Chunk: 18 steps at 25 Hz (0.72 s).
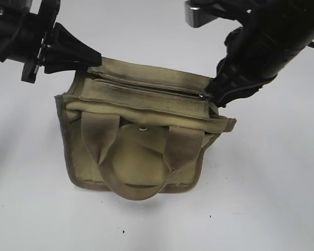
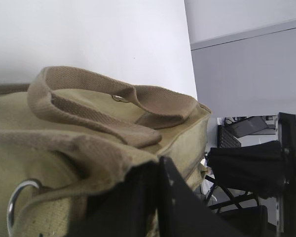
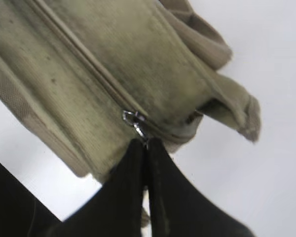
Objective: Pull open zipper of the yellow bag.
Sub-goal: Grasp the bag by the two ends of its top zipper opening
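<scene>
The yellow bag (image 1: 141, 151) stands upright on the white table, its two webbing handles hanging down the front. Along its top runs the zipper (image 1: 146, 86), and in the right wrist view the track (image 3: 84, 59) looks closed up to the slider. My right gripper (image 1: 209, 97) is at the bag's right end, shut on the small silver pull tab (image 3: 134, 121), which sticks out from its closed fingertips (image 3: 140, 153). My left gripper (image 1: 91, 65) is shut on the fabric at the bag's left top end, and the khaki cloth (image 2: 39, 148) bunches against its closed jaws.
A round snap button (image 1: 142, 127) sits on the front flap between the handles. A metal ring (image 2: 12, 207) hangs at the bag's near end. The white table (image 1: 272, 198) surrounds the bag. Grey panels and black frames (image 2: 246, 168) lie beyond the table edge.
</scene>
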Tool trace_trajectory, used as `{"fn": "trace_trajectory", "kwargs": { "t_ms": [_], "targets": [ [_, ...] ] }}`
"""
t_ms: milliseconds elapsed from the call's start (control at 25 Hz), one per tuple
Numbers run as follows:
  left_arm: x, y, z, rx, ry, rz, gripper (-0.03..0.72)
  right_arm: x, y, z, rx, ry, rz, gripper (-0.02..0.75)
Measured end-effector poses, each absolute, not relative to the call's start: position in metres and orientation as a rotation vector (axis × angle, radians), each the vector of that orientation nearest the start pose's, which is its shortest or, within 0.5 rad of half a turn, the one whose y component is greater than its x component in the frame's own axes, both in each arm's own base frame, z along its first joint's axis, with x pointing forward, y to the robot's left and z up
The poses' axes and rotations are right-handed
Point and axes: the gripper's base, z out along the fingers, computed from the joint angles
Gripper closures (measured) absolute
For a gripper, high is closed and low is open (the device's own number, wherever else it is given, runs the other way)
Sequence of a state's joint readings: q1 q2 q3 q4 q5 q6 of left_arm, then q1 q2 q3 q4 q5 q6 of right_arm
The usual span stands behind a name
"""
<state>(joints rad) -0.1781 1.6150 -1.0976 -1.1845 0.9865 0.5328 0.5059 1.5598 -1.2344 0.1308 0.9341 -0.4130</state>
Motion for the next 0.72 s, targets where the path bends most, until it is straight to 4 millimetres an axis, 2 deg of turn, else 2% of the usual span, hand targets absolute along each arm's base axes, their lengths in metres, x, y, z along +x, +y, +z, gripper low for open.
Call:
{"fn": "trace_trajectory", "kwargs": {
  "t_ms": [240,440,560,720],
  "targets": [
    [0.305,-0.126,0.272,0.096,2.498,-1.346,0.669,0.279,0.140,0.282,-1.094,2.612,0.169,0.736],
    [0.305,-0.126,0.272,0.096,2.497,-1.345,0.666,0.277,0.142,0.282,-1.052,2.638,0.240,0.724],
    [0.305,-0.126,0.273,0.098,2.498,-1.345,0.608,0.274,0.144,0.284,-1.021,2.651,0.283,0.602],
    [0.303,-0.126,0.275,0.127,2.499,-1.326,0.357,0.267,0.141,0.296,-0.971,2.644,0.298,0.290]
  ]
}}
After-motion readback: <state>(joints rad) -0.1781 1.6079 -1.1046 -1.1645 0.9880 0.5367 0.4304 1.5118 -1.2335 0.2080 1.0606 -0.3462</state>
